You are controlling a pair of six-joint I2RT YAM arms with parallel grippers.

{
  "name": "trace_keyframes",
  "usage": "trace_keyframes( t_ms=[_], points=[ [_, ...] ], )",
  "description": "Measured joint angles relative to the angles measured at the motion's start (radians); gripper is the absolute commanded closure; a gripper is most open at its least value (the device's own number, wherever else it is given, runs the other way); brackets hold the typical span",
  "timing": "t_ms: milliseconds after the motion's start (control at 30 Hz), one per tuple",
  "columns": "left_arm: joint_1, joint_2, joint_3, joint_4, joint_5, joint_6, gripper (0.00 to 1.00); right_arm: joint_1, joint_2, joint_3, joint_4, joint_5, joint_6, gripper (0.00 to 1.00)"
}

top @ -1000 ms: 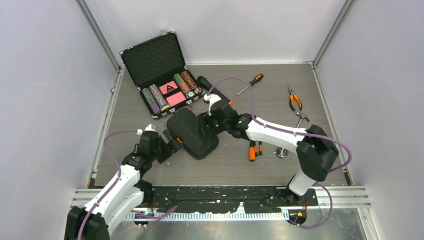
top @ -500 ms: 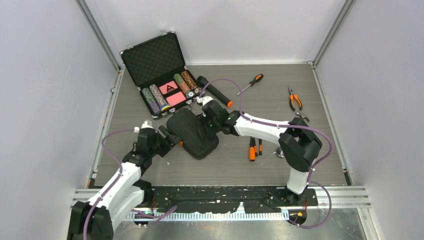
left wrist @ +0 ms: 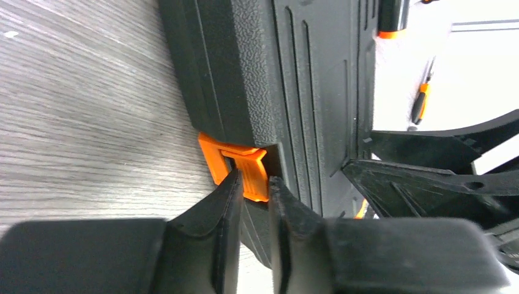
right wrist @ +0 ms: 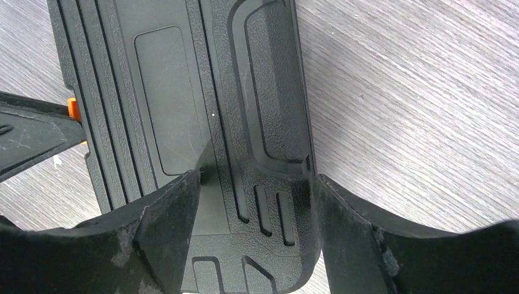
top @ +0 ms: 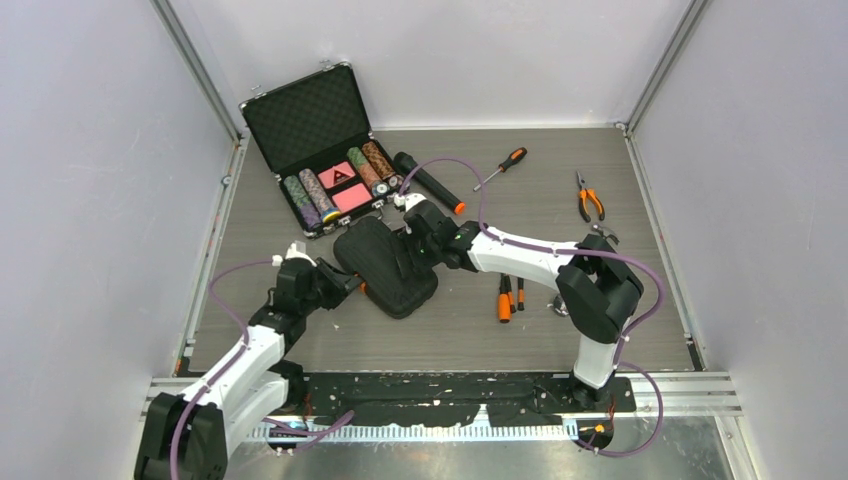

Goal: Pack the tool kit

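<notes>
The tool kit's black ribbed case (top: 385, 265) lies closed in the middle of the table. My left gripper (top: 347, 282) is at its near-left edge. In the left wrist view the gripper (left wrist: 253, 184) has its two fingertips pinched on the small orange latch (left wrist: 242, 168). My right gripper (top: 408, 255) hovers over the far-right end of the case. It (right wrist: 256, 177) stands open, one finger above the lid (right wrist: 177, 92), the other just past the case's edge over the table. Orange-and-black tools lie loose: a screwdriver (top: 503, 163), pliers (top: 589, 200), a hammer (top: 603, 236) and small drivers (top: 507, 298).
An open metal-edged poker chip case (top: 320, 150) stands at the back left. A black flashlight with an orange tip (top: 428, 183) lies beside it. White walls close in the table on three sides.
My left gripper has moved in to the case's edge and closed around the orange latch. The right arm came down over the case, jaws still wide.
</notes>
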Motion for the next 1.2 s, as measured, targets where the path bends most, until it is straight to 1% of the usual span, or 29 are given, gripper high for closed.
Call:
trace_keyframes(
  t_ms=[167,300,367,400,433,533,600,700,767,800,900,967,1200],
  points=[
    [0.026,-0.023,-0.040,0.046,0.031,-0.039,1.00,-0.010,0.005,0.006,-0.012,-0.003,0.026,0.30],
    [0.066,-0.065,-0.088,0.070,0.050,-0.071,1.00,-0.025,0.005,0.006,-0.019,-0.009,0.055,0.31],
    [0.093,-0.081,-0.135,0.039,0.033,-0.076,1.00,-0.036,0.008,0.006,-0.024,-0.021,0.073,0.31],
    [0.101,-0.082,-0.153,0.016,0.028,-0.077,0.98,-0.040,0.009,0.006,-0.023,-0.029,0.080,0.31],
    [0.111,-0.092,-0.174,0.000,0.035,-0.095,0.92,-0.043,0.010,0.006,-0.024,-0.034,0.085,0.31],
    [0.128,-0.169,-0.178,-0.059,0.023,-0.085,0.67,-0.048,0.010,0.006,-0.026,-0.048,0.098,0.32],
    [0.131,-0.218,-0.178,-0.100,0.020,-0.076,0.53,-0.050,0.010,0.006,-0.025,-0.054,0.099,0.31],
    [0.134,-0.278,-0.173,-0.135,0.019,-0.069,0.37,-0.053,0.010,0.006,-0.025,-0.064,0.098,0.29],
    [0.134,-0.311,-0.160,-0.161,0.014,-0.058,0.30,-0.053,0.009,0.006,-0.026,-0.067,0.097,0.27],
    [0.134,-0.317,-0.151,-0.167,0.014,-0.049,0.25,-0.052,0.007,0.006,-0.029,-0.066,0.093,0.25],
    [0.134,-0.308,-0.126,-0.159,0.024,-0.029,0.08,-0.052,-0.008,0.006,-0.062,-0.056,0.072,0.21],
    [0.134,-0.271,-0.115,-0.134,0.046,-0.019,0.01,-0.052,-0.021,0.006,-0.092,-0.042,0.052,0.19],
    [0.135,-0.074,-0.050,-0.043,0.112,0.034,0.00,-0.052,-0.039,0.044,-0.170,-0.017,0.000,0.17]
  ],
)
